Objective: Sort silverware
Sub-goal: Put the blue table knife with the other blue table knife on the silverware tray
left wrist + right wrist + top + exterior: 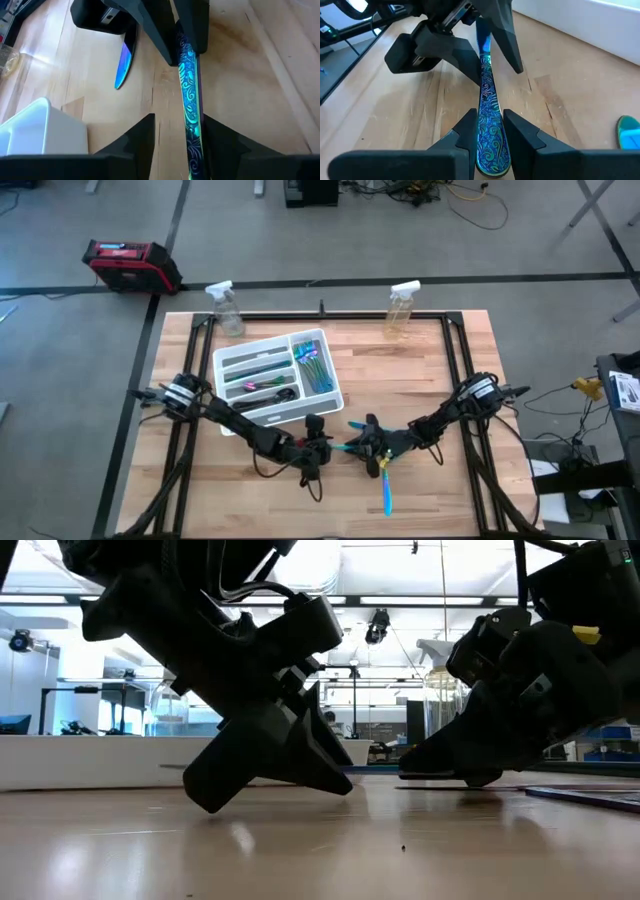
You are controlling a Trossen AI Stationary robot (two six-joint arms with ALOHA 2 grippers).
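Low view: utensil (487, 125) hidden behind arms

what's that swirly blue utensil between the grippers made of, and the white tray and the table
Utensil: likely metal with an iridescent teal-blue coating; it gleams, and a scroll pattern looks embossed into the handle.
White tray: probably moulded plastic; matte, rounded corners, thin divider walls.
Table: wood, pale planks with visible grain and seams, slight sheen in the low view.
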